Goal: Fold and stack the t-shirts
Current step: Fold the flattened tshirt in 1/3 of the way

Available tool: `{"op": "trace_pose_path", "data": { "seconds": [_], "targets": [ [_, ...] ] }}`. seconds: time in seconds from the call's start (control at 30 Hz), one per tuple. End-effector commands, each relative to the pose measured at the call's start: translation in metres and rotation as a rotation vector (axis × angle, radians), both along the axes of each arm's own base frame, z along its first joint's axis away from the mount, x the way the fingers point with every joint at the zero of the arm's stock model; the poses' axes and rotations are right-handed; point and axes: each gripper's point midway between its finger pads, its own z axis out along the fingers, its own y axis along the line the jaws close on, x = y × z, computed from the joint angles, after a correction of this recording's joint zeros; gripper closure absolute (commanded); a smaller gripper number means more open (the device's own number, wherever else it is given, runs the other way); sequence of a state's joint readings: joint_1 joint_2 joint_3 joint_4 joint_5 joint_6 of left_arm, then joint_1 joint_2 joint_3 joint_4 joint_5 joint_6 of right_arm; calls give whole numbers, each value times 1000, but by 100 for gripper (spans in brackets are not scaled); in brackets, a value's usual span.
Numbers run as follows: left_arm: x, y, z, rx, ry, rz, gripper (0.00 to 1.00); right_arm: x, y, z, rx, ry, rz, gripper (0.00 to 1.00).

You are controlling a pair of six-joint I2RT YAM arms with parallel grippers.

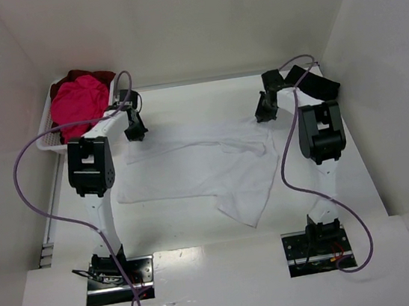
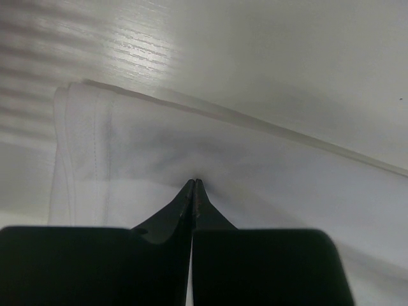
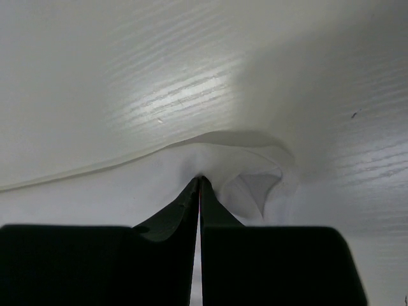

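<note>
A white t-shirt [image 1: 198,165] lies spread on the table, its near right part trailing toward me. My left gripper [image 1: 136,134] is at the shirt's far left corner. In the left wrist view the left gripper [image 2: 194,182] is shut, its tips pinching the white t-shirt [image 2: 268,178] just inside the hem. My right gripper [image 1: 264,115] is at the far right corner. In the right wrist view the right gripper [image 3: 201,179] is shut on a puckered fold of the white t-shirt [image 3: 95,191]. A bright pink t-shirt [image 1: 77,102] and a dark red t-shirt [image 1: 98,76] fill the basket.
The white slatted basket [image 1: 51,141] stands at the far left beside the left arm. A black t-shirt [image 1: 314,82] lies at the far right behind the right arm. White walls close in the table on three sides.
</note>
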State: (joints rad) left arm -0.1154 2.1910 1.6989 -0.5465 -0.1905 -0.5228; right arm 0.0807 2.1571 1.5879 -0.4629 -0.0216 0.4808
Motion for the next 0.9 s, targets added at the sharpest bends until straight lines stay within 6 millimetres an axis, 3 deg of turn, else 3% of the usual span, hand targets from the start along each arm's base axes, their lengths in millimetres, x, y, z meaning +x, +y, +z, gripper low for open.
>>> {"op": "trace_pose_path", "data": {
  "seconds": [0.0,0.17,0.23,0.27,0.3,0.33,0.4,0.43,0.57,0.73,0.83,0.87],
  "targets": [
    [12,1,2,7,-1,-5,100,19,0,-5,-23,4,14,94],
    [24,-2,4,-2,-12,-9,92,45,4,-11,-19,-6,27,95],
    [31,-1,2,6,-14,-5,88,57,-7,-10,9,-22,13,95],
    [34,-1,2,5,-20,-4,88,68,-12,-1,10,-49,2,95],
    [41,4,-1,5,-21,6,89,72,-23,-8,9,-36,-18,95],
    [43,4,-1,5,-16,6,92,75,-22,-6,19,-40,-12,95],
    [53,3,-4,5,-16,6,95,94,-33,8,22,-85,-22,95],
    [52,3,-11,7,-2,6,95,94,-34,8,16,-86,-13,95],
    [71,1,-4,8,-34,-3,95,110,-38,17,-12,-110,-4,95],
    [80,0,-1,11,-54,-30,95,121,-37,28,-10,-146,9,95],
    [92,-8,35,9,-141,-66,83,126,-28,56,32,-198,39,95],
    [92,-14,45,7,-162,-77,75,127,-26,79,39,-241,46,95]
  ]
}}
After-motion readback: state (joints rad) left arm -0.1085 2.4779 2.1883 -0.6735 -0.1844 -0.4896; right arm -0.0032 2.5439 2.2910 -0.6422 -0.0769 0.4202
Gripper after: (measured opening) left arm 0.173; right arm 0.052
